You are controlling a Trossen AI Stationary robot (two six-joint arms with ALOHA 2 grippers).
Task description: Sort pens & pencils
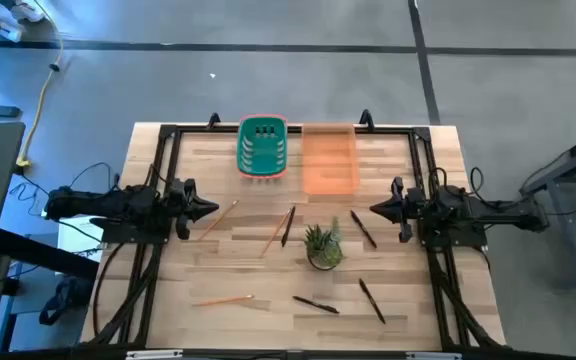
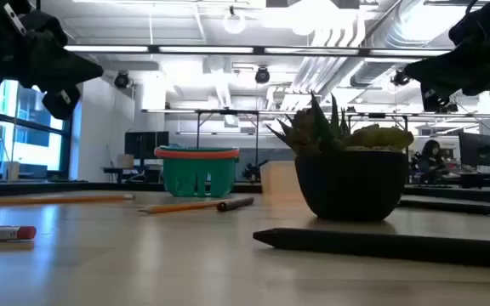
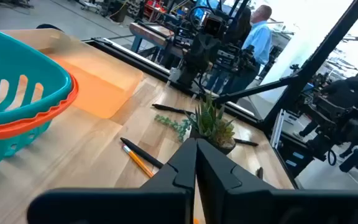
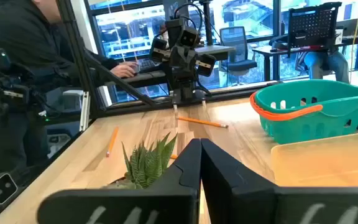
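Several black pens lie flat on the wooden table point(image 1: 168, 270): one beside a pencil at the middle point(image 1: 288, 227), one right of the plant point(image 1: 363, 230), two near the front point(image 1: 315, 304) point(image 1: 372, 300). Three orange-tan pencils lie flat at the left point(image 1: 218, 219), the middle point(image 1: 275, 233) and the front left point(image 1: 223, 299). My left gripper point(image 1: 213, 209) is shut and empty above the table's left side. My right gripper point(image 1: 373, 209) is shut and empty above the right side. Their shut fingers show in the left wrist view point(image 3: 196, 162) and the right wrist view point(image 4: 199, 162).
A teal basket with an orange rim point(image 1: 263, 148) and a clear orange bin point(image 1: 328, 158) stand at the far edge. A small potted plant point(image 1: 324, 246) stands mid-table between the pens. A black frame point(image 1: 168, 130) runs around the table. People are in the room beyond.
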